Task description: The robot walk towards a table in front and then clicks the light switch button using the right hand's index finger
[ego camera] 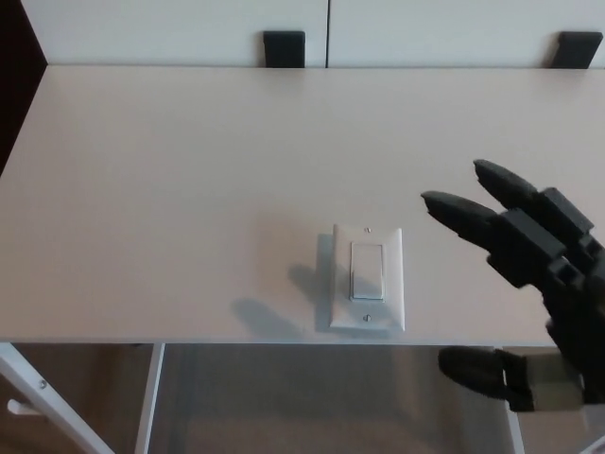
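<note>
light switch (368,278) sits flat on the white table (170,170), near the front edge, a bit right of centre. white plate w/ a tall rocker (367,271) in the middle and a small screw top & bottom. my right hand (529,284) comes in from the right side, to the right of the switch and apart from it, not touching the plate. fingers spread, holding nothing: two thick fingers (463,214) point left toward the area just above-right of the plate, thumb (477,371) lower down, past the table's front edge. hand looks raised above the tabletop, height hard to judge from this angle. soft shadows on the table left of the switch. two black brackets (284,48) at the far table edge against a white wall panel. white table leg (43,402) lower left. left hand not visible.
</note>
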Available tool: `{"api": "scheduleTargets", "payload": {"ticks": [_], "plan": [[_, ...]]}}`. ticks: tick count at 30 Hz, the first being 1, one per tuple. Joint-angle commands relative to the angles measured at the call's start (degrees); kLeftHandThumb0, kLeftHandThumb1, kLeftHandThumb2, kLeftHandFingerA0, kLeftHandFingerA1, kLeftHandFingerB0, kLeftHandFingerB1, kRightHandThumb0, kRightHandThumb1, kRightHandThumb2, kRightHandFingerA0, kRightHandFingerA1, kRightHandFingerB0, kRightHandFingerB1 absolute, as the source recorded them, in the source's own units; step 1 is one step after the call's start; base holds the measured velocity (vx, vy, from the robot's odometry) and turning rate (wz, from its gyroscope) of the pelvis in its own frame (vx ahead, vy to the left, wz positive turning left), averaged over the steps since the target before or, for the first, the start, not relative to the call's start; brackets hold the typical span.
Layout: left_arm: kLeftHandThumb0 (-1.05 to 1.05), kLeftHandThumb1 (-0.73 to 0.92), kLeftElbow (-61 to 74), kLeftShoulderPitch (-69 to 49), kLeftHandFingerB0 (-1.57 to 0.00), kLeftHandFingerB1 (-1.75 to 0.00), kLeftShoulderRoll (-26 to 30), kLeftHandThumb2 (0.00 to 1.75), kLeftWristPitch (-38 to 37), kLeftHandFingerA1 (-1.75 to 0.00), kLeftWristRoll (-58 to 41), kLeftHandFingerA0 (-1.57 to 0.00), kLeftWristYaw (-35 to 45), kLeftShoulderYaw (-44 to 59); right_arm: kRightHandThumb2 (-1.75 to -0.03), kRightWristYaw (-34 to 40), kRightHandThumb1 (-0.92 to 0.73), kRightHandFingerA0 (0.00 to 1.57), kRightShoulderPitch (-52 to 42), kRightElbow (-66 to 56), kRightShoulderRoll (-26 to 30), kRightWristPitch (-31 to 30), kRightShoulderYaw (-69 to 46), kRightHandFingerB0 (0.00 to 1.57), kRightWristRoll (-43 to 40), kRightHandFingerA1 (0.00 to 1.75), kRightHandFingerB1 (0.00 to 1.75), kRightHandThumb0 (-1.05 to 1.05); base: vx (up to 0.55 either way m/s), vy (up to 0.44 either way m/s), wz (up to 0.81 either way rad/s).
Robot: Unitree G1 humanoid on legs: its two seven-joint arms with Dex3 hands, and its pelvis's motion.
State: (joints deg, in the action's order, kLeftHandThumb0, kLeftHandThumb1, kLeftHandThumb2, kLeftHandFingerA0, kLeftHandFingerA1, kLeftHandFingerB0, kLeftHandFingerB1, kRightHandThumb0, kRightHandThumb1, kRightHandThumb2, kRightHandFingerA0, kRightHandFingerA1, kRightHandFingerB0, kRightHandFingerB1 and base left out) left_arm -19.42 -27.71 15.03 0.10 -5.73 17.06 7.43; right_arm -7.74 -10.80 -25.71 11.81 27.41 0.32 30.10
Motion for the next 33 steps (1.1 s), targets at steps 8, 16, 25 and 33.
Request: {"api": "scheduleTargets", "payload": {"ticks": [8,16,25,33], "plan": [[-0.37,0.67,5.0,-0.6,-0.34,-0.36,1.9,0.6,4.3,-0.43,0.8,-0.39,0.5,-0.3,-0.97,9.1,-0.58,0.0,13.3,18.0,5.2,-18.2,14.5,0.06,45.5,0.16,0.35,-0.81,0.0,0.0,0.0],[-0.38,0.66,5.5,-0.4,-0.35,-0.36,2.0,0.59,4.3,-0.44,1.2,-0.41,0.4,-0.5,-0.64,9.0,-0.76,0.0,14.6,22.7,4.9,-22.7,19.2,0.1,47.9,0.24,0.3,-0.82,0.0,0.0,0.0],[-0.39,0.67,4.8,0.4,-0.35,-0.37,2.0,0.59,3.5,-0.45,1.3,-0.41,0.5,-0.6,-0.96,9.4,-0.58,0.0,15.5,26.9,5.4,-25.1,22.2,0.08,46.5,0.12,0.32,-0.81,0.0,0.0,0.0],[-0.4,0.68,6.7,0.1,-0.36,-0.37,2.3,0.59,5.5,-0.43,1.2,-0.43,0.5,-0.8,-0.76,10.2,-0.61,0.0,15.3,27.6,5.3,-28.4,25.1,0.12,48.1,0.12,0.33,-0.83,0.0,0.0,0.0]]}}
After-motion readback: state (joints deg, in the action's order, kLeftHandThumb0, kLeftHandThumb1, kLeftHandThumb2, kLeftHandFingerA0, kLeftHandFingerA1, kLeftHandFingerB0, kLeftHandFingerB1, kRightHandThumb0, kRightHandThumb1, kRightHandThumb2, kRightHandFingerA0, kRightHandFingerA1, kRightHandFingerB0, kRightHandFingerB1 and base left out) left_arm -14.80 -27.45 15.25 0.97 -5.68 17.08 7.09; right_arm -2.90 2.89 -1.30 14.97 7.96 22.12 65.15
